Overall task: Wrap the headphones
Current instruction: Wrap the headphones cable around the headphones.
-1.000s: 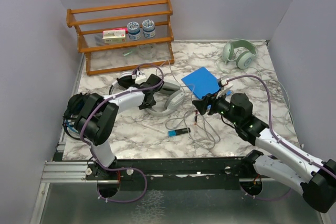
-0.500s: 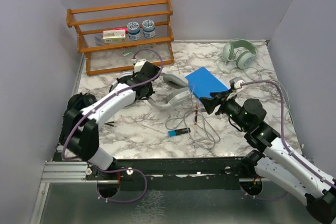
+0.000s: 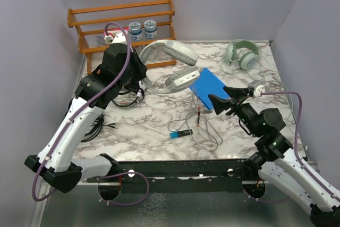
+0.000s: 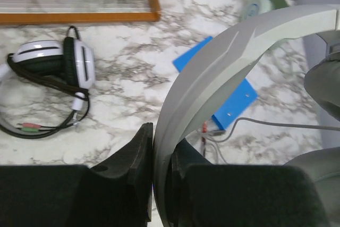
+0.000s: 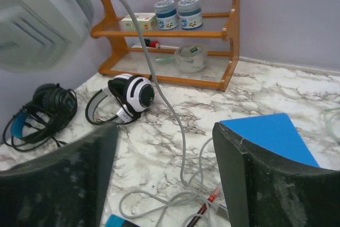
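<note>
Looking down from above the arm bases, with 12 o'clock at the far wall. The marble table [image 3: 133, 142] is lying flat and hard with plain walls boxing it in, so there is open room overhead but little at the sides. The wooden rack [image 3: 122, 11] is sitting at 11 o'clock.

The left gripper [image 4: 159, 147] is clamping the headband of the pale grey-white headphones [image 3: 180, 77] and holding them in the air at about 11 o'clock from table centre, clear of the surface. The right gripper [image 3: 223, 98] is hovering with its fingers spread and nothing between them, over the blue pad [image 3: 210, 86].

Spare pairs are lying around: white-and-black pair [image 4: 53, 62] at 9 o'clock, all-black pair [image 5: 45, 102] at the left edge, pale green pair [image 3: 241, 54] at 1 o'clock.

The key relation is the cable [image 3: 204, 131]. It is trailing from the lifted cups down toward 5 o'clock and pooling in a loose coil on the marble. The coil is sitting near the right gripper, at its 7 o'clock, and the right arm is clearly the nearer one. I'm judging the next grab to be the right's, across the strand. The thin cord on the hard top is looking fiddly.
</note>
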Motion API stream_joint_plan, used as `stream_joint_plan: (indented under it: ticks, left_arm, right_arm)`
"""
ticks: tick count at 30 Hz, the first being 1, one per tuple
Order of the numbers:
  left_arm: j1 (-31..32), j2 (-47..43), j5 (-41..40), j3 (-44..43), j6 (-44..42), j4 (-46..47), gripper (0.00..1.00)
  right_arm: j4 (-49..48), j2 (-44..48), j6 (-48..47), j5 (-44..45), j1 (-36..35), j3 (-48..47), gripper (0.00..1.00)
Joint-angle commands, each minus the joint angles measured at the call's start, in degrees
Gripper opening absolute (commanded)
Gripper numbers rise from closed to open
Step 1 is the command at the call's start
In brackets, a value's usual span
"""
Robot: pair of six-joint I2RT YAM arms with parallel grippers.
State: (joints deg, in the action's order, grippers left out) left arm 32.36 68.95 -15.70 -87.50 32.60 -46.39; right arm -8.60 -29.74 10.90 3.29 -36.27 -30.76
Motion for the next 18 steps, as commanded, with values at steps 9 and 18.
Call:
stream_joint_plan:
  ticks: [9,18]
  left_arm:
    - [0.1,-1.8,30.5,-8.3,7.3,0.4,0.06]
    - [0.0,-2.3,40.8,-8.6,10.5,3.7,0.06]
  right_arm:
    - [-20.1,-10.4,-2.4,-16.9,0.0,5.3,0.97]
    - [-27.7,-16.7,-3.7,-13.2,0.1,5.7,0.71]
